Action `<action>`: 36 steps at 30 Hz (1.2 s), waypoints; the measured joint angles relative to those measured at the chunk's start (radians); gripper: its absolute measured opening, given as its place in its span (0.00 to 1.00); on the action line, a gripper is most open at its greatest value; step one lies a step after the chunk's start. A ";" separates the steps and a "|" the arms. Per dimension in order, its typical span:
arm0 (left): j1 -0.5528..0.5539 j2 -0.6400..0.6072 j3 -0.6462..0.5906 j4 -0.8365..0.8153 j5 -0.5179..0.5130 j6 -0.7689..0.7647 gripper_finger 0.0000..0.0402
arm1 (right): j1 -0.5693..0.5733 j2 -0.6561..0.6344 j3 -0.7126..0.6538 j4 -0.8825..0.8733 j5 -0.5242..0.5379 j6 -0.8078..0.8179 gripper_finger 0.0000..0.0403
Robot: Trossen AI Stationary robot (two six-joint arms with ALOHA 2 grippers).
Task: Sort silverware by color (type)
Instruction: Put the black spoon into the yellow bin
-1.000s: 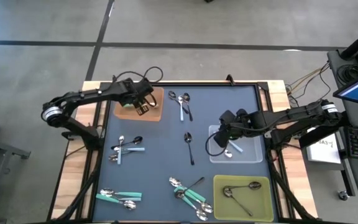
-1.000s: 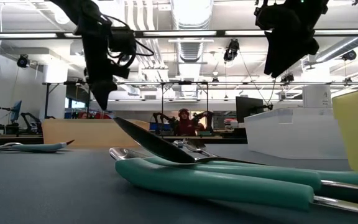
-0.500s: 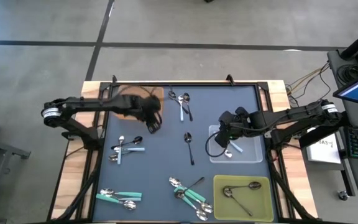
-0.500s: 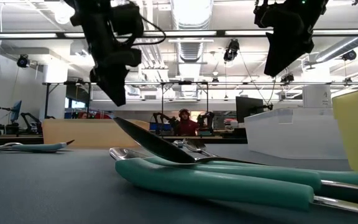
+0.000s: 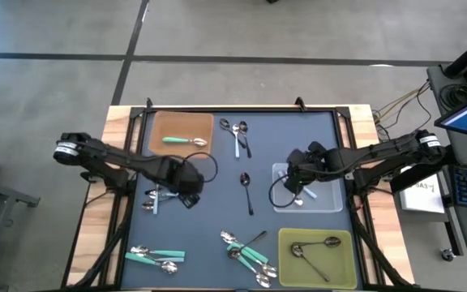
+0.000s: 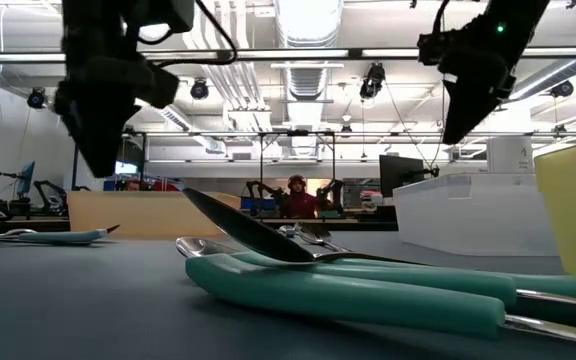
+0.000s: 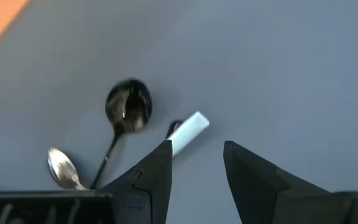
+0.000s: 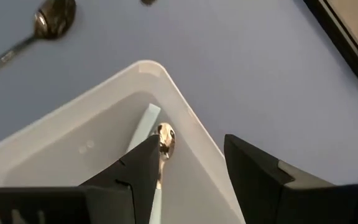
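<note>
The left gripper point(image 7: 194, 163), fingers apart, is held above the blue spoon point(image 7: 187, 132); the right gripper point(image 8: 188, 160), fingers apart, above the white tray point(image 8: 73, 143).

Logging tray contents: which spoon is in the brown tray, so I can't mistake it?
Find the brown tray at the mat's far left corner. The teal-handled spoon lies alone inside it, lengthwise, bowl toward the centre; every other teal spoon is on the mat.
</note>
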 joint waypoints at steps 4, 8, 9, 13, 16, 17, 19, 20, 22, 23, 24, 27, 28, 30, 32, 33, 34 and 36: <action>-0.005 0.000 -0.016 -0.027 -0.008 -0.145 0.32 | 0.000 0.000 -0.010 0.001 -0.001 -0.032 0.42; 0.008 0.000 -0.048 -0.093 -0.033 -0.268 0.32 | 0.000 0.000 -0.009 0.002 -0.008 -0.055 0.42; 0.010 0.000 -0.061 -0.100 -0.032 -0.278 0.32 | 0.000 0.000 -0.009 0.002 -0.009 -0.055 0.42; 0.010 0.000 -0.115 -0.094 -0.020 -0.259 0.32 | 0.000 0.000 -0.009 0.003 -0.011 -0.017 0.42; 0.012 0.000 -0.151 -0.096 -0.015 -0.224 0.32 | 0.000 0.000 -0.009 0.005 -0.011 0.027 0.42; 0.012 0.000 -0.159 -0.090 -0.015 -0.207 0.32 | 0.000 0.000 -0.009 0.005 -0.011 0.047 0.42; 0.012 0.000 -0.178 -0.075 -0.015 -0.172 0.32 | 0.000 0.000 -0.009 0.008 -0.011 0.086 0.42; 0.013 0.000 -0.190 -0.068 -0.014 -0.156 0.32 | 0.000 0.000 -0.009 0.011 -0.011 0.097 0.42; 0.014 0.000 -0.213 -0.049 -0.014 -0.143 0.32 | 0.000 0.000 -0.009 0.019 -0.011 0.116 0.42; 0.014 0.000 -0.226 -0.044 -0.015 -0.142 0.32 | 0.000 0.000 -0.009 0.022 -0.011 0.125 0.42; 0.014 0.000 -0.240 -0.039 -0.015 -0.142 0.32 | 0.000 0.000 -0.009 0.025 -0.011 0.132 0.42; 0.015 0.000 -0.284 0.003 -0.014 -0.141 0.32 | 0.000 0.000 -0.009 0.028 -0.011 0.165 0.42; 0.016 0.000 -0.296 0.025 -0.014 -0.138 0.32 | 0.000 0.000 -0.009 0.029 -0.011 0.184 0.42; 0.016 0.000 -0.318 0.069 -0.014 -0.122 0.32 | 0.000 0.000 -0.009 0.033 -0.011 0.206 0.42; 0.017 -0.004 -0.333 0.096 -0.015 -0.111 0.32 | 0.000 0.000 -0.009 0.036 -0.011 0.220 0.42; 0.019 -0.005 -0.336 0.101 -0.015 -0.108 0.32 | 0.000 0.000 -0.009 0.041 -0.011 0.229 0.42; 0.021 -0.004 -0.337 0.104 -0.018 -0.101 0.32 | 0.000 0.000 -0.009 0.047 -0.011 0.233 0.42; 0.027 -0.004 -0.339 0.108 -0.024 -0.069 0.32 | 0.000 0.000 -0.009 0.057 -0.011 0.234 0.42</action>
